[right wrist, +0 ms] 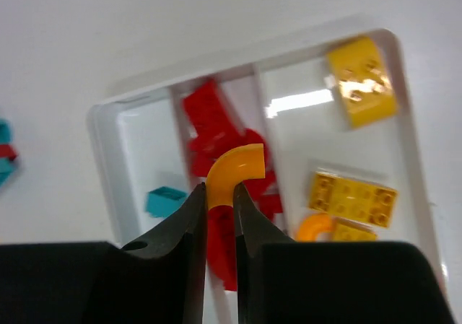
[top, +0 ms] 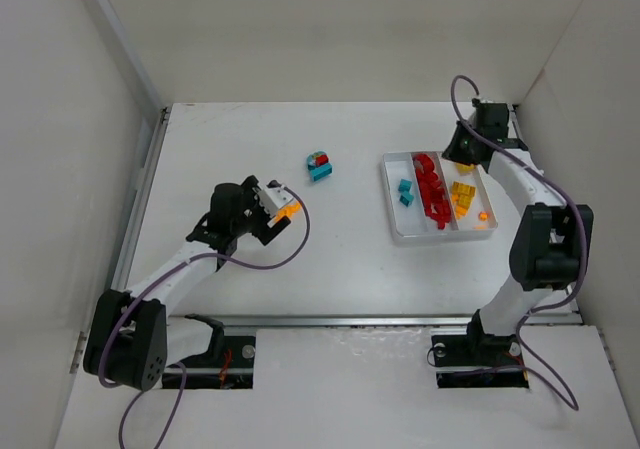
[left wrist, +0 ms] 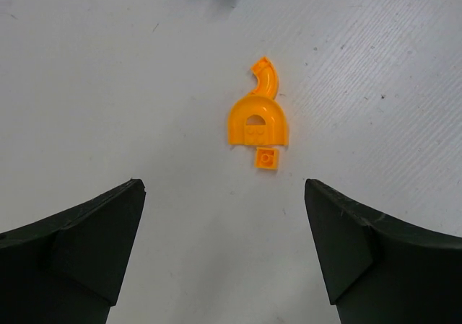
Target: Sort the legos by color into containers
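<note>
**Above the white tray point(right wrist: 101, 125), a curved orange lego point(right wrist: 232, 167) in a pinch**

The right arm's fingers point(right wrist: 189, 230) gripped it by its lower end, seemingly over the red-filled middle compartment point(right wrist: 234, 93). The yellow-and-orange compartment point(right wrist: 303, 136) lay just beside. Hard, light and slick, it might pivot in that narrow hold. The left arm's fingers point(left wrist: 79, 244) stood open above an orange arch point(left wrist: 258, 122) and a small square plate point(left wrist: 266, 158) on the tabletop point(left wrist: 108, 86). Their flat sides looked safest to grasp.
</note>
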Robot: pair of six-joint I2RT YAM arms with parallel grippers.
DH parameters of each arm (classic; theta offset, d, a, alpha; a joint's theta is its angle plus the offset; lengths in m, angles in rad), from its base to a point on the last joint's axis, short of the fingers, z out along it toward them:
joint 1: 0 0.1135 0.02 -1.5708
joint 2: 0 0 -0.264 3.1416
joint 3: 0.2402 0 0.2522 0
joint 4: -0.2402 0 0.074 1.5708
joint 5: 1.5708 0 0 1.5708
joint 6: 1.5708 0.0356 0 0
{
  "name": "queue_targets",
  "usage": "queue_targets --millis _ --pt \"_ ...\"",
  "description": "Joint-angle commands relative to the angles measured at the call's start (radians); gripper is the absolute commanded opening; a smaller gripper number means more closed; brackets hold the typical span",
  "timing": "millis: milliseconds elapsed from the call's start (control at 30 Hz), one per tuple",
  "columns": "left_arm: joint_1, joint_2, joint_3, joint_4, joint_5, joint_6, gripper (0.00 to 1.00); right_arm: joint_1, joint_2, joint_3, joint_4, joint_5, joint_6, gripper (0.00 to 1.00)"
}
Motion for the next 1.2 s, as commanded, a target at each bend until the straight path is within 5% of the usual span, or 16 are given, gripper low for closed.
queue_targets --millis 0,133,367,600,733,833,900,1167 --pt "-0.005 0.0 0.04 0.033 0.052 0.03 0.91 -0.051 0.033 -0.036 -0.089 0.097 0.027 0.02" --pt "-0.016 0.009 0.031 0.043 0.061 0.03 0.91 -0.083 0.053 -0.05 -0.078 0.147 0.027 0.08" --pt "-0.016 0.009 0.031 0.043 0.072 0.03 0.91 -0.092 0.074 -0.041 -0.078 0.166 0.027 0.63" --pt "-0.016 0.0 0.022 0.043 0.072 -0.014 0.93 -0.077 0.029 -0.041 -0.087 0.166 -0.022 0.69" --pt "-0.016 0.0 0.013 0.053 0.036 -0.08 0.93 0.091 -0.001 -0.006 -0.096 0.198 -0.118 0.7" --pt "-0.016 0.0 0.001 0.105 -0.059 -0.175 0.93 0.22 0.043 0.081 -0.087 0.11 -0.221 0.84" --pt "-0.016 -0.009 -0.009 0.128 -0.114 -0.267 0.94 0.32 0.137 0.196 -0.113 0.036 -0.247 1.0" --pt "-0.016 -0.068 -0.038 0.117 -0.201 -0.323 0.94 0.537 0.502 0.703 -0.207 0.037 -0.206 1.0"
